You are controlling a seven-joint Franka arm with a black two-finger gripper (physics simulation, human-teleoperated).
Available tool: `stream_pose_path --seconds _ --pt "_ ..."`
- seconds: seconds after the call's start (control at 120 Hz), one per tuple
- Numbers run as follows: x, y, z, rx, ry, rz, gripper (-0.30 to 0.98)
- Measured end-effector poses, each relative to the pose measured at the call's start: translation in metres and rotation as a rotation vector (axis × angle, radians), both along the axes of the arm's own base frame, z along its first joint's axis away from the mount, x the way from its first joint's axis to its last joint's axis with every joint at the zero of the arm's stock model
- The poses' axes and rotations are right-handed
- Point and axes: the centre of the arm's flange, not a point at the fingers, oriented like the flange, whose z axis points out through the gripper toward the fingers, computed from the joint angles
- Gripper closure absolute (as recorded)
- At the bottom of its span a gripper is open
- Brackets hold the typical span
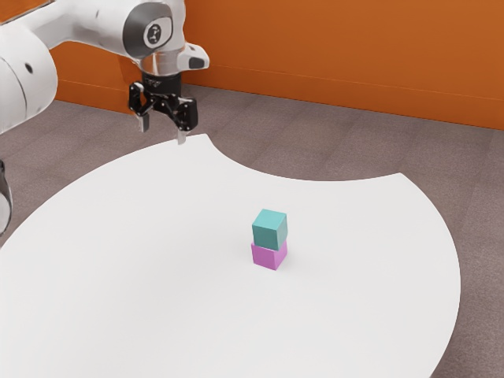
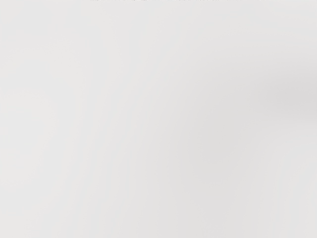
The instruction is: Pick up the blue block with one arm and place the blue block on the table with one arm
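The blue block [image 1: 269, 229], teal in tone, rests on top of a magenta block [image 1: 268, 254] on the white table [image 1: 157, 260]. My gripper [image 1: 162, 135] is open above the table's far edge, toward the exterior view's upper left. It is well apart from both blocks, with nothing between its fingers. In the wrist view the pale table surface [image 2: 109, 119] lies under my hand, with a soft shadow across it.
The round table has a curved cutout along its far edge [image 1: 315, 180]. Beyond it are a grey-brown floor [image 1: 331, 142] and an orange wall [image 1: 346, 47]. The magenta block directly supports the blue one.
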Motion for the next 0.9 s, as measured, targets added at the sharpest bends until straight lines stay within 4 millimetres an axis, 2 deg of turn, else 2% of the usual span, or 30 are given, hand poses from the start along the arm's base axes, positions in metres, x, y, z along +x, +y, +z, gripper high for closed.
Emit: stream_pose_path --seconds 0.2,0.283,0.467,0.575,0.642,0.9 --pt "0.029 -0.012 -0.057 -0.006 -0.019 0.026 0.00" --pt "0.038 -0.026 -0.073 -0.031 -0.038 0.025 0.00" --pt "0.042 -0.065 -0.071 -0.105 -0.095 0.027 0.00" --pt "0.038 -0.104 -0.069 -0.140 -0.108 -0.008 0.00" --pt "0.033 -0.122 -0.065 -0.149 -0.108 -0.023 0.00" --pt "0.010 -0.154 -0.081 -0.148 -0.008 -0.029 0.00"
